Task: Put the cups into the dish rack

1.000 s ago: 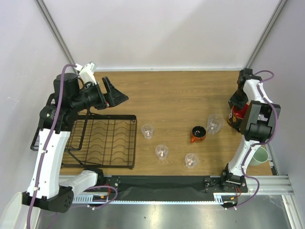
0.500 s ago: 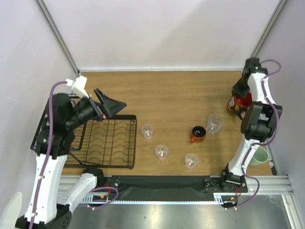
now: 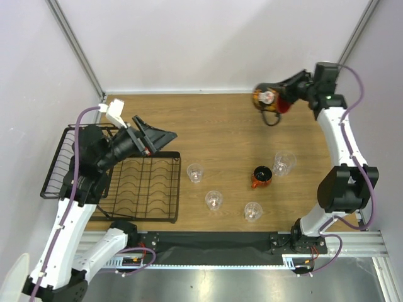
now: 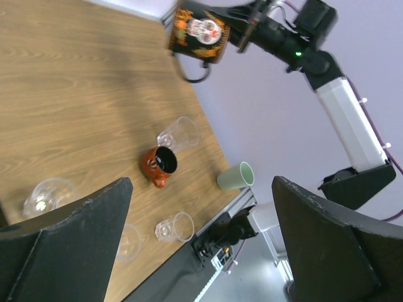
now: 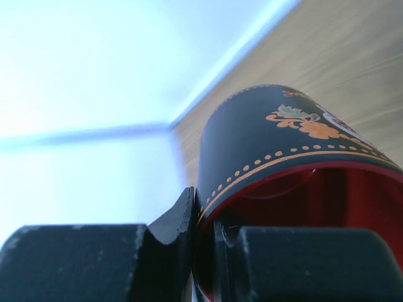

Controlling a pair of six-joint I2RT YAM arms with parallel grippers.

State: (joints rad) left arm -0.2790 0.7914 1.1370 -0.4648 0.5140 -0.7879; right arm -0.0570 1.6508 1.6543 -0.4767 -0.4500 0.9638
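Here the right gripper point(image 3: 281, 100) pinches the rim of the dark mug point(image 3: 267, 99), holding it tipped sideways above the table's point(image 3: 220, 129) far edge. The left gripper point(image 3: 157, 129), fingers spread, hangs by the rack's point(image 3: 177, 186) far side. Four tumblers point(image 3: 214, 200), an orange cup point(image 3: 261, 177) and a mint cup point(image 4: 235, 177) sit on the wood.

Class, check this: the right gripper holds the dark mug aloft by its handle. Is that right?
Not the handle. The right gripper pinches the dark mug by its rim, one finger inside, one outside, as the right wrist view shows; the mug is indeed aloft.
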